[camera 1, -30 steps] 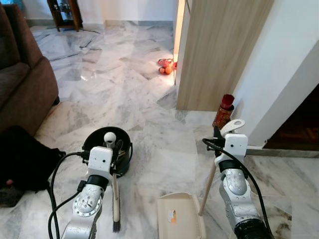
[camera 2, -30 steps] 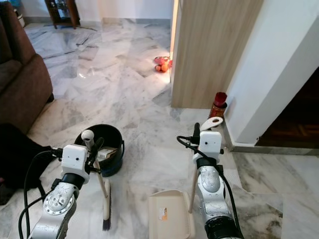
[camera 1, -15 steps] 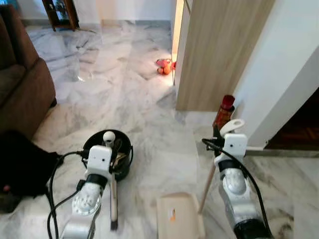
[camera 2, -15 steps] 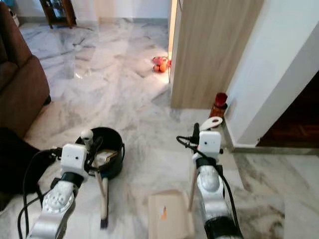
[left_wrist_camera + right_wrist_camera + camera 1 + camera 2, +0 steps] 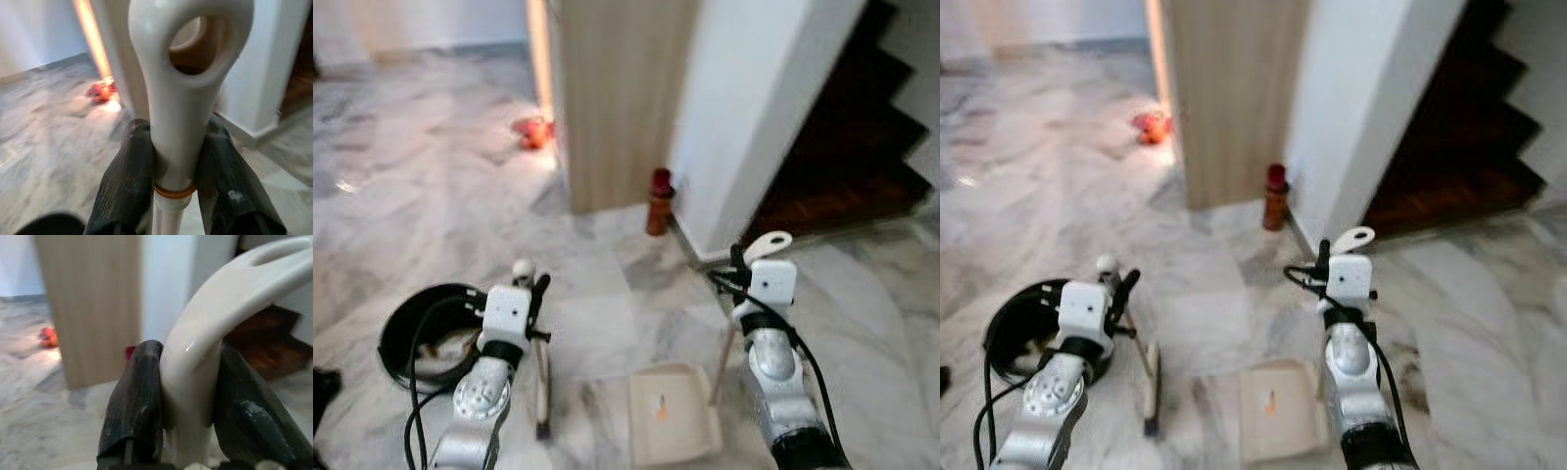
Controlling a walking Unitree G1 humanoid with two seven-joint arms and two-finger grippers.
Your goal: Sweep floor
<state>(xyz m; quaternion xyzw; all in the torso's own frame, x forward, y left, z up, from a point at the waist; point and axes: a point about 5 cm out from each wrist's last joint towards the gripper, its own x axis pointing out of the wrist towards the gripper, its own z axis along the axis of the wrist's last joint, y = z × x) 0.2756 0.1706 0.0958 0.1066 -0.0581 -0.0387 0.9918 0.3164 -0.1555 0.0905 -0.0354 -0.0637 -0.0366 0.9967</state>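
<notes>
Black bin (image 5: 406,333) sat far left on floor (image 5: 607,284), ready for sweepings. Left gripper (image 5: 171,161) clamped broom (image 5: 540,387) handle, bristles down. Dustpan (image 5: 671,426) lay flat between arms, likely for catching dirt; right gripper (image 5: 186,396) pinched its handle.

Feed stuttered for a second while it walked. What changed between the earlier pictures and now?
Mostly the camera: the robot turned right, so the sofa dropped out of view and the dark stairs came in. The left gripper stays shut on the broom, the right gripper on the dustpan handle. The black bucket and red bottle kept their places.
</notes>
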